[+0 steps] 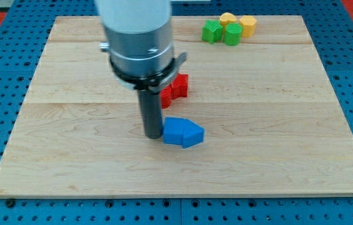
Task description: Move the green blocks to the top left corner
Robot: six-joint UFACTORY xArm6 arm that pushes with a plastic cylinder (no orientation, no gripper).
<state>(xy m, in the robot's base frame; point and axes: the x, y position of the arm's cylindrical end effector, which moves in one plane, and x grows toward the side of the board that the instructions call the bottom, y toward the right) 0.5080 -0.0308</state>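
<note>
Two green blocks sit near the view's top, right of centre: a star-like green block [211,31] and a round green block [232,35], touching each other. My tip [153,134] rests on the board just left of a blue block [183,132], far below and left of the green blocks. The arm's grey body hides part of the board above the tip.
Two yellow blocks [228,19] [248,25] sit right behind the green ones. A red block [175,89] lies just right of the rod, partly hidden by it. The wooden board [70,156] lies on a blue surface.
</note>
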